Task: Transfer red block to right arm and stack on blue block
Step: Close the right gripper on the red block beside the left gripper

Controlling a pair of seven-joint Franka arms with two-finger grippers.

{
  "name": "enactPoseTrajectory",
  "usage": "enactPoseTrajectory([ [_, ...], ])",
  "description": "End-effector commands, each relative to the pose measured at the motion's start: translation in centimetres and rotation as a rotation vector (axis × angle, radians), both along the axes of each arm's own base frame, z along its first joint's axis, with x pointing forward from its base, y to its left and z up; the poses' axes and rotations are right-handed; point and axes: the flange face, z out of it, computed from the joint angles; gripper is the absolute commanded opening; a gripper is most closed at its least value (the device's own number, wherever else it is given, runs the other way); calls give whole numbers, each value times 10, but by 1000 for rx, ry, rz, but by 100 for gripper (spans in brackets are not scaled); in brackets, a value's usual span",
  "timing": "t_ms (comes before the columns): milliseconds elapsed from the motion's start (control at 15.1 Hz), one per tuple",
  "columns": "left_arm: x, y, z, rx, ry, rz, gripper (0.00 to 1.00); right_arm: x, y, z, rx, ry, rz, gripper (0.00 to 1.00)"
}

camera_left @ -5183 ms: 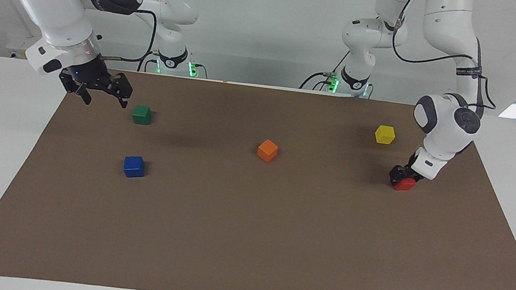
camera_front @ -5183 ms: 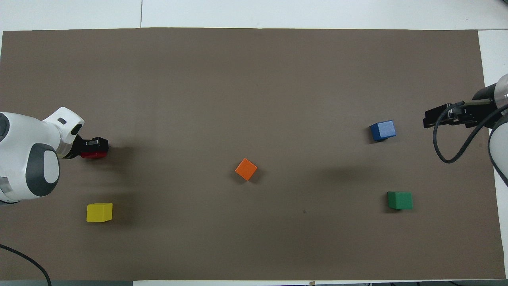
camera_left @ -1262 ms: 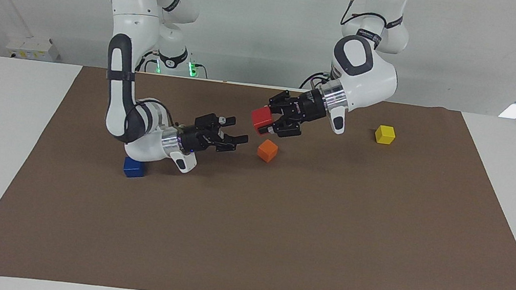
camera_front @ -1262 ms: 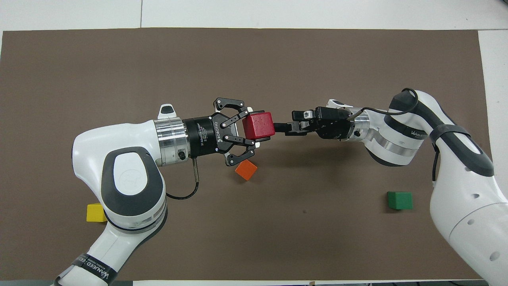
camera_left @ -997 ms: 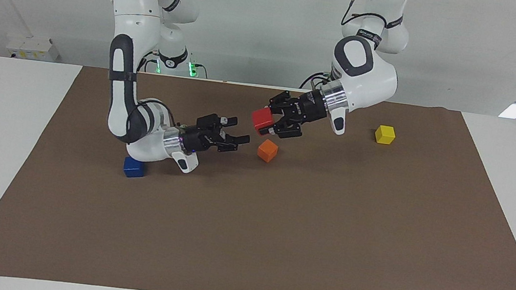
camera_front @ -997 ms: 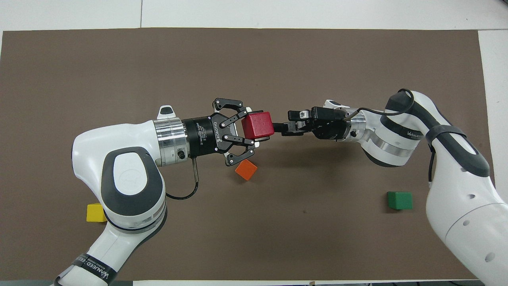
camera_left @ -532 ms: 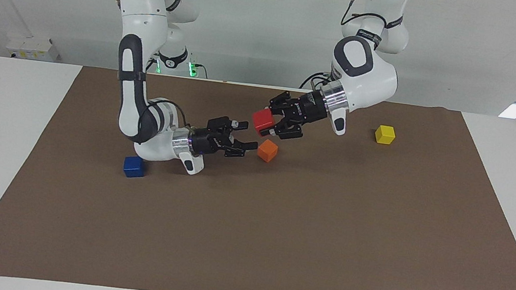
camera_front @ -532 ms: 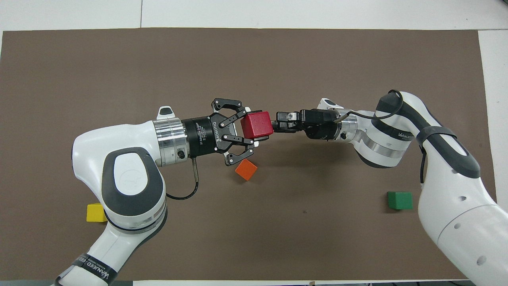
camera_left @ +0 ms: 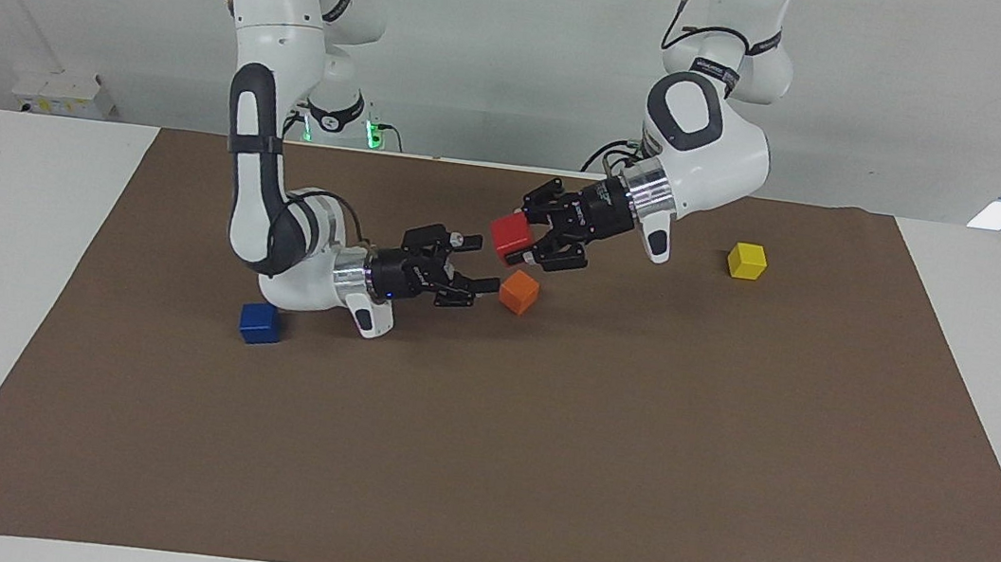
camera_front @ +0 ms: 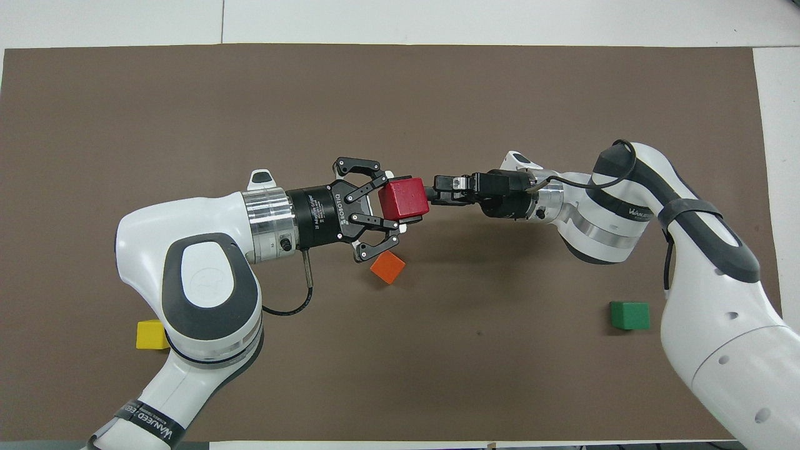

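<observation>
Above the middle of the brown mat (camera_left: pixel 538 438), the left tool (camera_left: pixel 533 237) grips the red block (camera_left: pixel 510 233) in the air, over the orange block (camera_left: pixel 519 291); the right tool (camera_left: pixel 474 276), fingers spread open, points at the red block, its tips just beside it, closer than a second ago; the blue block (camera_left: pixel 259 323) sits on the bench beneath the right arm's (camera_left: pixel 278 225) elbow, unmoved.
</observation>
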Motion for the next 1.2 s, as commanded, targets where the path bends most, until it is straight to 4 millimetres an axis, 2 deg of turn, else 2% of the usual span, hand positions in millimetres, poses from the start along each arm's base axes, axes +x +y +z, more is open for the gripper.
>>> enactPoseTrajectory([
  [0, -5, 3, 1, -9, 12, 25, 0, -7, 5, 12, -2, 32, 7, 100],
  [399, -6, 3, -1, -7, 16, 25, 0, -16, 23, 12, -3, 96, 61, 100],
  [930, -7, 4, -2, -5, 17, 25, 0, -17, 27, 15, -9, 154, 81, 100],
  [1063, -8, 3, -2, -5, 18, 23, 0, -19, 33, 15, -9, 156, 88, 100],
  [1130, -8, 4, -2, -5, 18, 25, 0, -19, 33, 14, -10, 156, 87, 96],
])
